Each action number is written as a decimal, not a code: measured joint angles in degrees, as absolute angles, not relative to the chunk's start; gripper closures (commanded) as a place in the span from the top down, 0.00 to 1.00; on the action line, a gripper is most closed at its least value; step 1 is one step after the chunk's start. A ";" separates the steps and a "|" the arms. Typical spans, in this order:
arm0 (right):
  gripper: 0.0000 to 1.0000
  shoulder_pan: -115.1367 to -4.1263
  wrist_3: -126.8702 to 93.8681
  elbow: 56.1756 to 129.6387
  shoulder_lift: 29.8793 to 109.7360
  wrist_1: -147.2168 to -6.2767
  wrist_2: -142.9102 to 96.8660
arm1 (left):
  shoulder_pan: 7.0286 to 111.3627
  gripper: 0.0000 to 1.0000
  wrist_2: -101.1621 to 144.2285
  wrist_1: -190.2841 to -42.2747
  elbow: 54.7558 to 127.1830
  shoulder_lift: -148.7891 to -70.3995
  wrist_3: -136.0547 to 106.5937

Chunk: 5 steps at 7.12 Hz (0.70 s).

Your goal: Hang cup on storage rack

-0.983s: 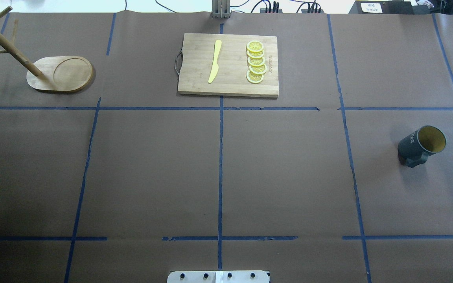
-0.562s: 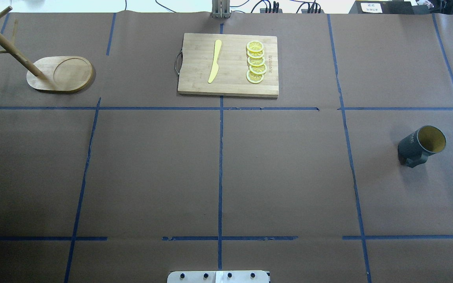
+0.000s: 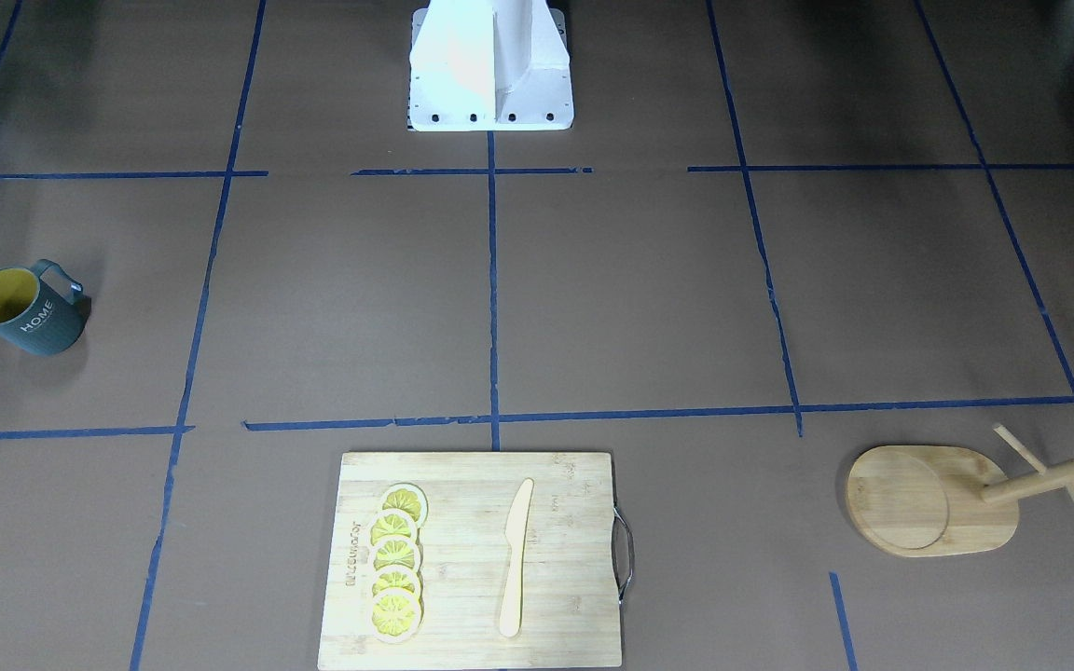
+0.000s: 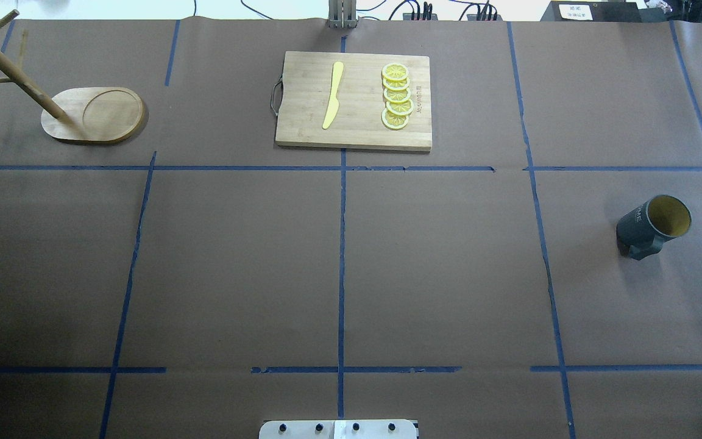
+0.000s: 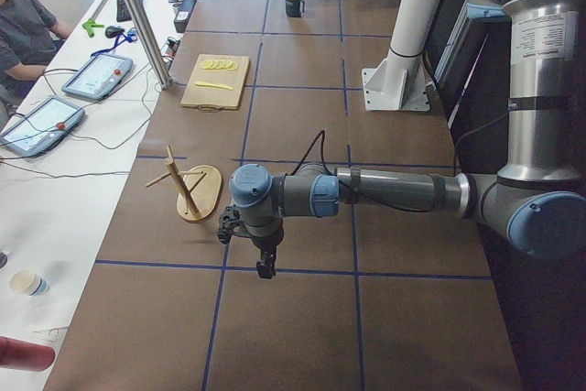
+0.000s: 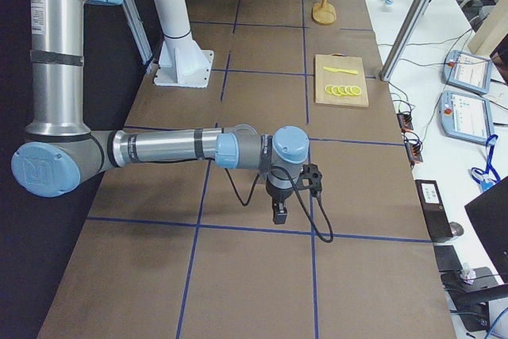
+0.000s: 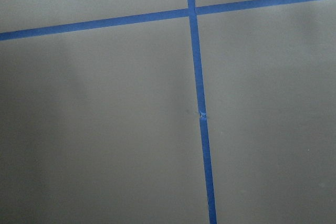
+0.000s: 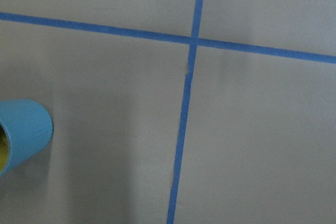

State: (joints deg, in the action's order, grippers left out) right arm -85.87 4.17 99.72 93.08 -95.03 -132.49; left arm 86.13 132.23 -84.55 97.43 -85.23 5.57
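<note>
though both arms [image 5: 394,191] [image 6: 163,147] level and outstretched, left tool [image 5: 265,268] and right tool [image 6: 279,213] downward, openness indiscernible

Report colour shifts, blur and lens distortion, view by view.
Right wrist: soft; the cup reads pale blue, though dark blue-grey overhead. Left wrist: soft, only paper and tape. Overhead: sharp, but the storage rack looks tilted outward by perspective.

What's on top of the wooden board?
On the cutting board lie a yellow knife and five lemon slices in an overlapping row, each partly covering the next. The board is mostly bare.
</note>
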 measured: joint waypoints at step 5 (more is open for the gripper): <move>1.00 -76.87 2.01 100.11 92.20 -76.99 -134.90 | 86.13 1.00 132.26 -84.55 97.54 -85.28 5.56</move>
